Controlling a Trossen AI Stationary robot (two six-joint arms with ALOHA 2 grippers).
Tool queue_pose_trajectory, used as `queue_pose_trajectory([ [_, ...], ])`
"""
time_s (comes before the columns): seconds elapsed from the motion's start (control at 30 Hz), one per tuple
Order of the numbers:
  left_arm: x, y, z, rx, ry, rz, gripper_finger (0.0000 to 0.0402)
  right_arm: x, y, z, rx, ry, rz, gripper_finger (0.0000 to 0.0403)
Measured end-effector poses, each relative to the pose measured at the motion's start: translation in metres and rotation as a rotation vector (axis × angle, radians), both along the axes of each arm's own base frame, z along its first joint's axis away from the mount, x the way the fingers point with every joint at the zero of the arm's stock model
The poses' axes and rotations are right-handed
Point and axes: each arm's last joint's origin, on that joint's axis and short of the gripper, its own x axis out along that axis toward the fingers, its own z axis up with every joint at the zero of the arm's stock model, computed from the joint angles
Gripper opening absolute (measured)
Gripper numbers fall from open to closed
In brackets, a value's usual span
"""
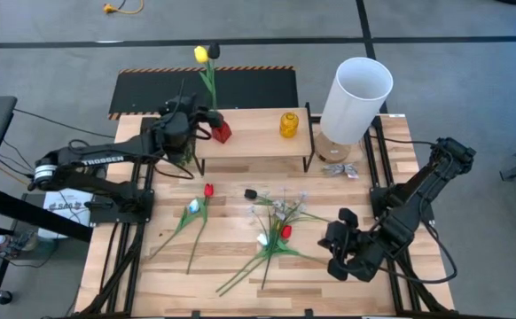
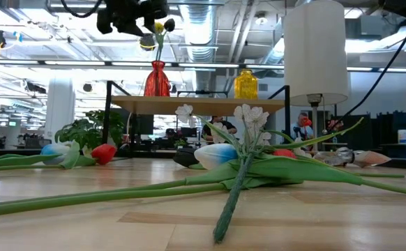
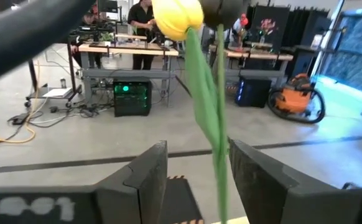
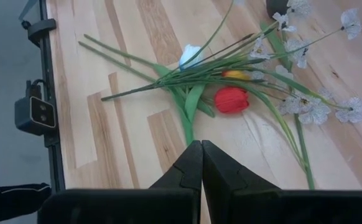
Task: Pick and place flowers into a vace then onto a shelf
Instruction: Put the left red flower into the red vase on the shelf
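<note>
A yellow tulip (image 1: 202,54) and a black tulip (image 1: 214,50) stand with their stems in a red vase (image 1: 221,131) on the shelf (image 1: 258,143), beside a yellow vase (image 1: 289,124). My left gripper (image 3: 198,180) is open and level above the red vase, one finger on each side of the two stems (image 3: 220,143). Loose flowers lie on the table: a red tulip (image 1: 208,190) and a bundle with white blossoms (image 1: 276,232). My right gripper (image 4: 201,149) hangs shut over the table's near right, pointing at the bundle's red tulip (image 4: 231,99). My left gripper has the two tulip stems (image 3: 221,168) between its open fingers, which come level across the upright stems. The stems run close along one finger (image 3: 255,180); whether they touch it I cannot tell. The flowers stand upright in the red vase.
A tall white lampshade (image 1: 355,93) stands at the shelf's right end, with a small silver object (image 1: 338,169) on the table beside it. A black tulip head (image 1: 250,193) lies in front of the shelf. Bare wood shows at the table's near left.
</note>
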Motion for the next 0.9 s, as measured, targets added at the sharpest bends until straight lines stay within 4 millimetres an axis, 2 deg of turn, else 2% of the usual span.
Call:
queue_pose_trajectory([
  [0.27,-0.021,-0.017,0.008,-0.032,-0.009,-0.038,0.0163,-0.004,0.004,0.0,-0.001,0.0,0.023,0.0],
  [0.43,-0.04,-0.036,0.015,-0.084,-0.054,-0.171,0.0163,-0.005,0.005,0.0,-0.001,0.0,0.026,0.0],
  [0.57,-0.052,-0.053,0.021,-0.151,-0.119,-0.406,0.0163,-0.005,0.005,0.0,-0.007,0.001,0.03,0.0],
  [0.7,-0.056,-0.071,0.026,-0.258,-0.164,-0.807,0.0163,-0.005,0.005,0.0,-0.021,0.003,0.047,0.0],
  [0.8,-0.056,-0.086,0.021,-0.43,-0.161,-1.072,0.0163,-0.005,0.005,0.0,-0.023,0.003,0.051,0.0],
  [0.9,-0.057,-0.101,0.007,-0.709,-0.134,-1.152,0.0163,-0.005,0.005,0.0,-0.024,0.003,0.051,0.0],
])
